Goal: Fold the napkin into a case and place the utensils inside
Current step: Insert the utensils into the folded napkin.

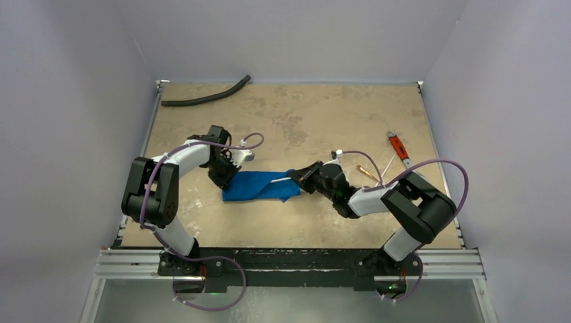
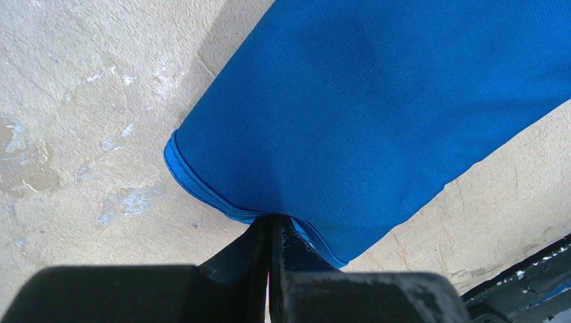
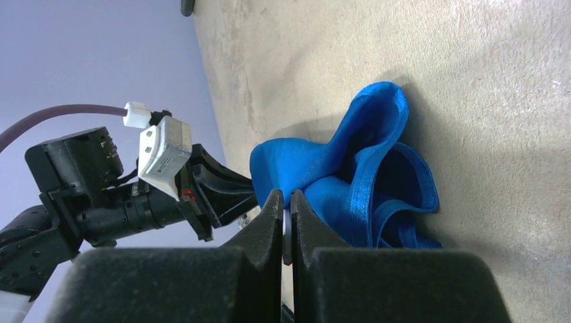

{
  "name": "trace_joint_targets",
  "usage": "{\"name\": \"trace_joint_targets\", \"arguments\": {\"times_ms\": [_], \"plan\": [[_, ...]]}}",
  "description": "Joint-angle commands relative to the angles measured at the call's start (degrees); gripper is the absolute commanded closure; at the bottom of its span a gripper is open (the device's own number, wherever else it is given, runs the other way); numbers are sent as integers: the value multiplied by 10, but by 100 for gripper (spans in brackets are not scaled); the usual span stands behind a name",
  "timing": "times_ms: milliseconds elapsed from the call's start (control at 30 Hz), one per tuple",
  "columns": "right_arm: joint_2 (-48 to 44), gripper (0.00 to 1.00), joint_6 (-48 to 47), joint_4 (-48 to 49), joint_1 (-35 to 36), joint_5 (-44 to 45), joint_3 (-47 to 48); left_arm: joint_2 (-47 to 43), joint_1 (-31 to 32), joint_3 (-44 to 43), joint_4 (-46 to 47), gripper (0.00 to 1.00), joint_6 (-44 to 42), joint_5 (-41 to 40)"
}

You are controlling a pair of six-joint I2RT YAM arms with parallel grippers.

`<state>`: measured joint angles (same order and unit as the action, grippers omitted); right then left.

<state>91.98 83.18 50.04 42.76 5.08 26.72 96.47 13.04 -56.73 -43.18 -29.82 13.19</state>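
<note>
- Royal-blue thin cloth napkin [image 1: 259, 187] [image 2: 363, 121] [image 3: 350, 175] lies as a flattish oblong on the mottled tan table [image 1: 303, 121], slightly toward 6 o'clock from table centre, with its long axis running 9 to 3.
- Black left gripper [image 1: 226, 179] [image 2: 271, 245] sits at the napkin's 9 o'clock end. Its fingers are pressed together, nipping the stitched hem near a corner. The cloth there is smooth and flat on the table.
- Black right gripper [image 1: 295, 176] [image 3: 286, 212] sits at the napkin's 3 o'clock end. Its fingers are pressed together, with bunched, ruffled folds rising to the tips, and hold a slim pale utensil that lies over the cloth. A pale sliver shows between the pads; it is the utensil.
- Slim copper-toned and silver-toned metal utensils [image 1: 369, 171] lie on bare table at 3 o'clock from the napkin, by the right forearm, apart from the cloth and outside it.
- Red-handled grey wrench [image 1: 398, 148] lies farther back at 2 o'clock, just beyond the utensils.
- Black curved rubber hose [image 1: 205, 98] lies along the far edge at 11 o'clock, well apart from everything else.
</note>
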Motion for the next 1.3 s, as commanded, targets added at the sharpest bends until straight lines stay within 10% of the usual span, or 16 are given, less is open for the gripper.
{"name": "trace_joint_targets", "arguments": {"times_ms": [0, 467, 1267], "plan": [[5, 100, -6, -5, 8, 21, 24, -6, -1, 6, -12, 100, -15, 6], [-60, 37, -121, -291, 10, 47, 128, -15, -4, 4, -18, 100, -16, 2], [-90, 27, -315, -590, -9, 56, 242, -23, -5, -4, -23, 100, -11, 9]]}}
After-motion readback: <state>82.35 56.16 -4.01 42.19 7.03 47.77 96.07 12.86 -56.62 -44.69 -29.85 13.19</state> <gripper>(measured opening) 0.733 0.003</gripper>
